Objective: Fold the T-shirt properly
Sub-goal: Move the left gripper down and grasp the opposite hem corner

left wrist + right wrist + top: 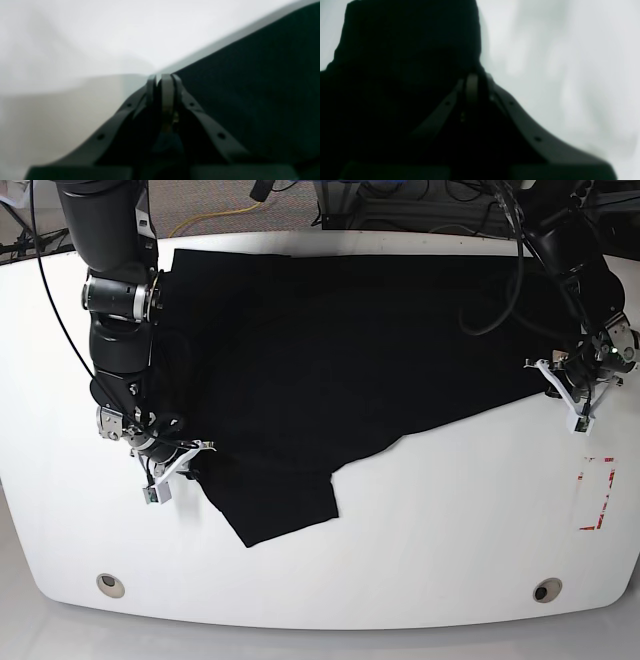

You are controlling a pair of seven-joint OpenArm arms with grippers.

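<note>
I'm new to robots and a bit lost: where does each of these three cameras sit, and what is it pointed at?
Left wrist: on the left arm, looking along its shut fingers at the T-shirt edge on the white table.
Right wrist: on the right arm, looking past shut fingers onto black cloth.
Base: overhead, looking down on the table, the shirt and both arms.
Shared: all show the T-shirt and table.
</note>
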